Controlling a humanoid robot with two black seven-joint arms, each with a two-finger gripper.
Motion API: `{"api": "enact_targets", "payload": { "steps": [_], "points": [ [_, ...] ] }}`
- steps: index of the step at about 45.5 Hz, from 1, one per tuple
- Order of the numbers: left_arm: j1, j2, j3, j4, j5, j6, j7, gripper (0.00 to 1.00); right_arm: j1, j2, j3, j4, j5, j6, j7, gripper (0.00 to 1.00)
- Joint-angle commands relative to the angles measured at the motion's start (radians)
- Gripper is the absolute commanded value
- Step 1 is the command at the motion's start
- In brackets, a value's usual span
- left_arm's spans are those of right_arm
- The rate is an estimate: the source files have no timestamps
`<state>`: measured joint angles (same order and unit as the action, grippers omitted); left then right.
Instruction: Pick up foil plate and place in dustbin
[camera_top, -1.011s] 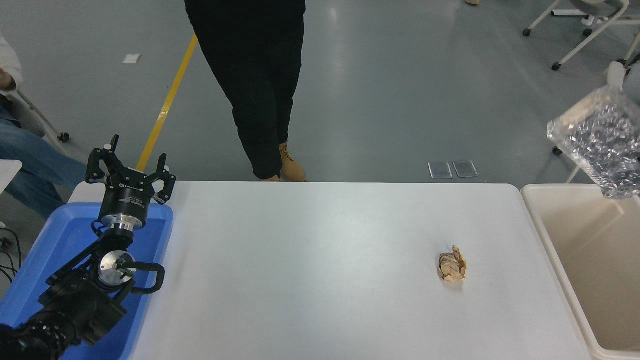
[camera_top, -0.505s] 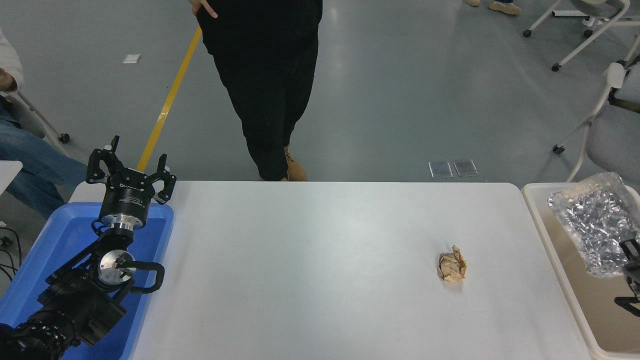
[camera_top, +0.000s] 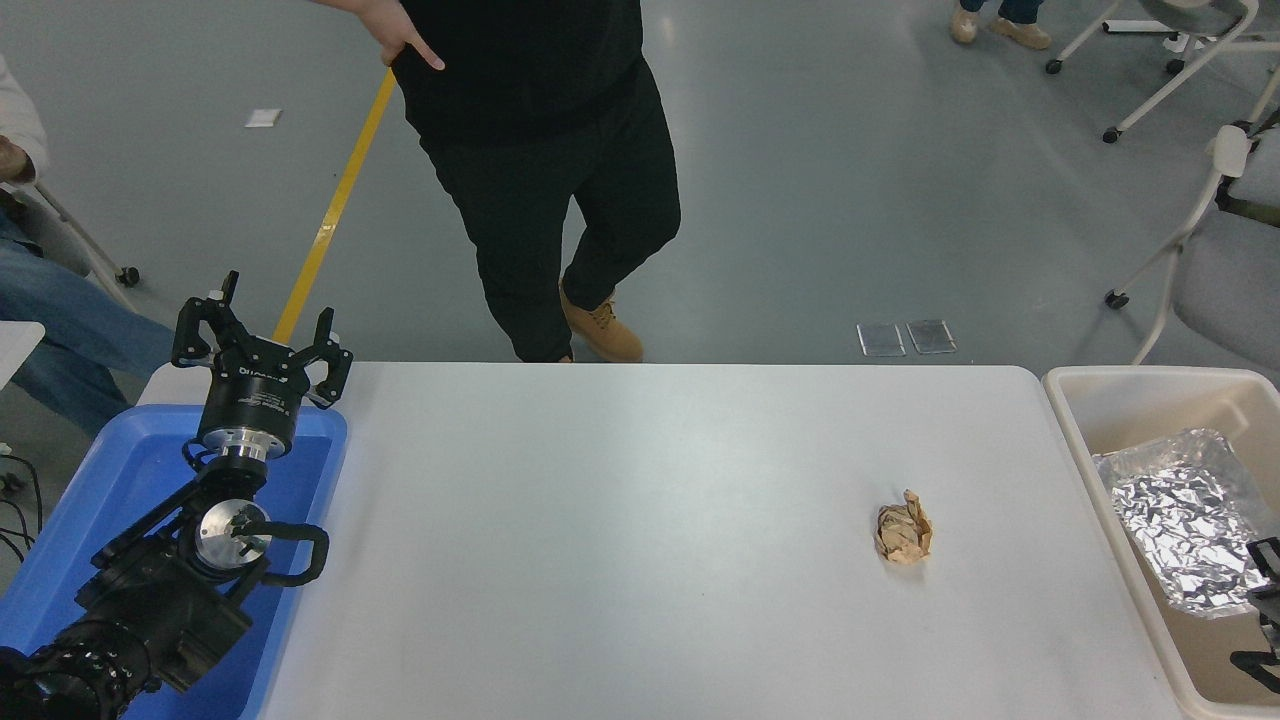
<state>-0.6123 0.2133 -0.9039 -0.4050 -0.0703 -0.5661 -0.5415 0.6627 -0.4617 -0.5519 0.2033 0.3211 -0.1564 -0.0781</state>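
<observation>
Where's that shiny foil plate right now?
In the head view the foil plate lies inside the beige dustbin at the table's right end, right of the crumpled brown paper ball.

Black two-armed robot with matte black grippers.

The left arm (camera_top: 150, 590) is black with silver metal discs at its joints, a looping black cable, and a two-fingered left gripper (camera_top: 262, 340); the right gripper (camera_top: 1262, 600) shows only as black fragments, perhaps finger links.
</observation>
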Motion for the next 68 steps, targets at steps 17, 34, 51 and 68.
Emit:
{"api": "enact_targets", "payload": {
  "steps": [17, 34, 51, 68],
  "points": [
    [0.0, 0.0, 0.0, 0.0, 0.0, 0.0, 0.0, 0.99, 0.577, 0.077, -0.095, 0.26, -0.244, 0.075, -0.005, 1.0],
    [0.0, 0.0, 0.0, 0.0, 0.0, 0.002, 0.0, 0.99, 0.799, 0.233, -0.255, 0.332, -0.281, 0.443, -0.017, 1.0],
    [0.0, -0.002, 0.0, 0.002, 0.0, 0.002, 0.0, 0.99, 1.098, 0.201, -0.382, 0.812, -0.277, 0.529, -0.156, 1.0],
    [0.0, -0.002, 0.0, 0.0, 0.0, 0.002, 0.0, 0.99, 1.356, 0.132, -0.442, 1.185, -0.269, 0.629, -0.2, 1.0]
  ]
}}
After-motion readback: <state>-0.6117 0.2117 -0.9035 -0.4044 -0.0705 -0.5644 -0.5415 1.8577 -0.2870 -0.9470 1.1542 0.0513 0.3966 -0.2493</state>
